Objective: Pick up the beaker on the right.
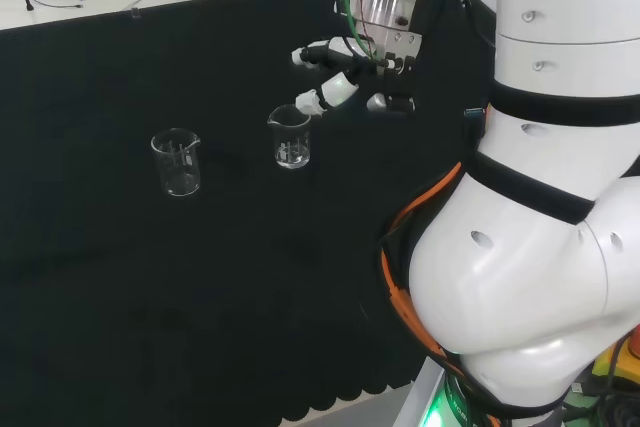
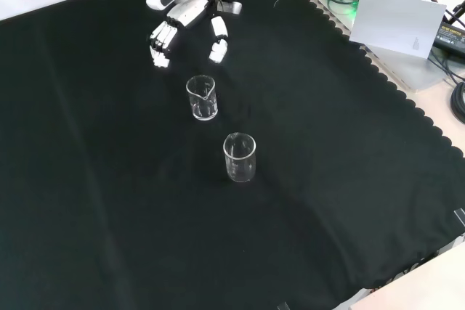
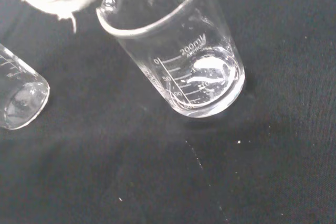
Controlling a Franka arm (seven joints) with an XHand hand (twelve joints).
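Observation:
Two clear glass beakers stand upright on the black cloth. In the head view the right beaker (image 1: 291, 137) is nearest the hand (image 1: 345, 72), and the left beaker (image 1: 176, 161) stands apart from it. The hand hovers just right of and above the right beaker, fingers relaxed and spread, holding nothing. In the front view the hand (image 2: 185, 16) comes in from the top, with the nearer-to-hand beaker (image 2: 201, 97) just below its fingertips and the other beaker (image 2: 239, 157) lower down. The wrist view has the close beaker (image 3: 176, 45) large and the other beaker (image 3: 18, 95) at the side.
The arm's big white links (image 1: 540, 197) take up the right of the head view. The cloth's scalloped edge (image 2: 378, 85) runs along the right of the front view, with a white box (image 2: 396, 19) and cables beyond it.

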